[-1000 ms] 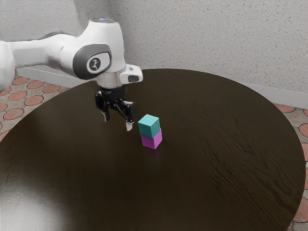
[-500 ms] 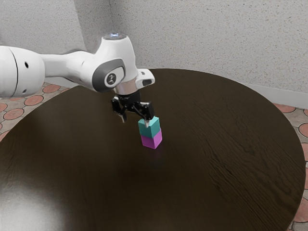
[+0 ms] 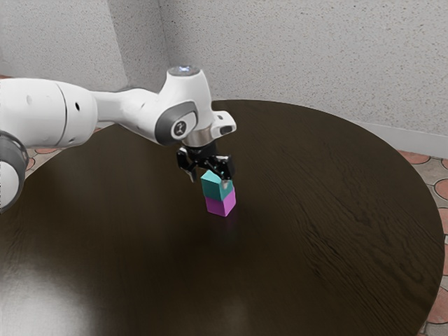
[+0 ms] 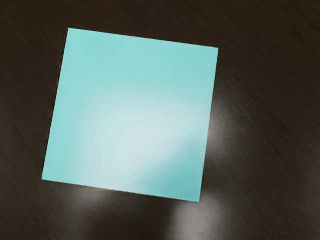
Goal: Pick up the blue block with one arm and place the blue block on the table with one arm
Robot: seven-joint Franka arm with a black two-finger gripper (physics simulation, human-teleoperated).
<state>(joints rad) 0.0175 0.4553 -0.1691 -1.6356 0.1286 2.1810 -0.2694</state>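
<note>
The gripper (image 3: 208,180) is open in the exterior view, just over the top of the stack, one finger overlapping the blue block's upper right corner and the other standing apart from its left side. The blue block (image 3: 214,187), teal in colour, rests on a magenta block (image 3: 221,204). Directly under my hand, the square top of the blue block (image 4: 131,115) appears large and slightly turned in the wrist view. How far the fingertips reach down beside the block is hard to tell.
A dark round wooden table (image 3: 308,231) carries the stack. Behind the table's far edge stands a pale speckled wall (image 3: 301,56), and reddish tiled floor (image 3: 442,280) shows beyond the table at the exterior view's right.
My hand has moved toward the exterior view's right and down, from beside the stack to the blue block's top. Both blocks have stayed where they were.
</note>
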